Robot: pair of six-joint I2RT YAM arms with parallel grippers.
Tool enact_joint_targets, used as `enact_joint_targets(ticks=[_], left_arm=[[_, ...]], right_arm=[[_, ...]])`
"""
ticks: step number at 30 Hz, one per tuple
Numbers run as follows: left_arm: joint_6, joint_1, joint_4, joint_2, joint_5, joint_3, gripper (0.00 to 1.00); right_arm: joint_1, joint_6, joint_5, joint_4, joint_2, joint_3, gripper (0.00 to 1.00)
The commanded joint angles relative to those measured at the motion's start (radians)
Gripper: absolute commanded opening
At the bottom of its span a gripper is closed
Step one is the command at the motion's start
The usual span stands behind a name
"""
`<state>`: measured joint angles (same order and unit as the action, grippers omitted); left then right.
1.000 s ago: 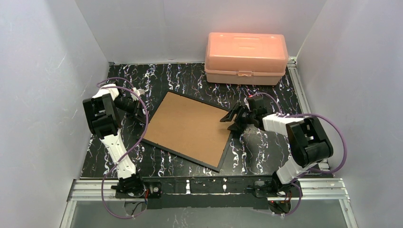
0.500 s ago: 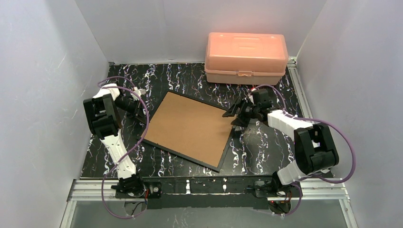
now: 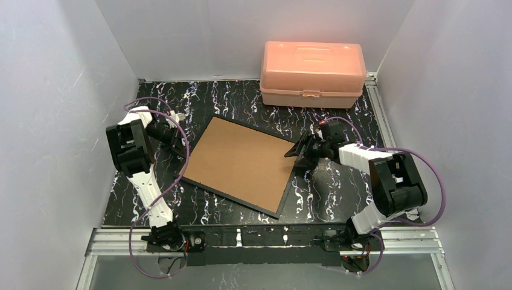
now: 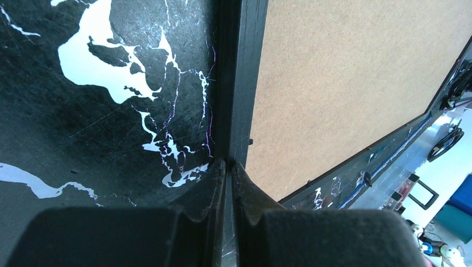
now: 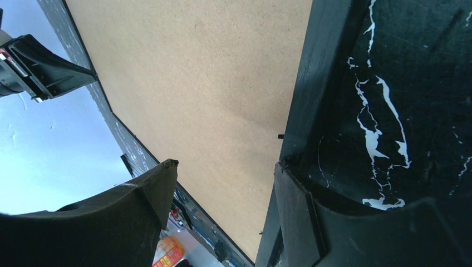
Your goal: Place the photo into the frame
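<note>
frame point(image 3: 238, 163) back-up, left end effector point(image 4: 228, 165) closed at its edge, right end effector point(image 5: 225, 163) open over opposite edge

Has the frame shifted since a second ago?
No. The frame lies just where it was, its far corner the same gap from the pink box.

No text, label, brand, number or sign can be read anywhere; the brown back of the frame point(image 3: 241, 163), the pink box point(image 3: 312, 72) and the marbled desk point(image 3: 241, 96) show no legible writing
</note>
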<state>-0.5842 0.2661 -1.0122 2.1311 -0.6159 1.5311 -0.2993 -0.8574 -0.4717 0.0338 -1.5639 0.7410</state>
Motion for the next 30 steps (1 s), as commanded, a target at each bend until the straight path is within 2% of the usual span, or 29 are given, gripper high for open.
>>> enact_joint_targets(ticks=[1,8,30], left_arm=[[-0.037,-0.03,0.012,0.016,0.052,-0.038,0.0],[-0.037,-0.03,0.012,0.013,0.054,-0.043,0.0],[-0.037,-0.03,0.012,0.014,0.055,-0.038,0.0]], right_arm=[[0.001,0.002,0.02,-0.053,-0.026,-0.025,0.73],[0.017,0.012,0.062,-0.061,-0.043,-0.025,0.72],[0.037,0.035,0.035,-0.065,-0.093,-0.053,0.71]])
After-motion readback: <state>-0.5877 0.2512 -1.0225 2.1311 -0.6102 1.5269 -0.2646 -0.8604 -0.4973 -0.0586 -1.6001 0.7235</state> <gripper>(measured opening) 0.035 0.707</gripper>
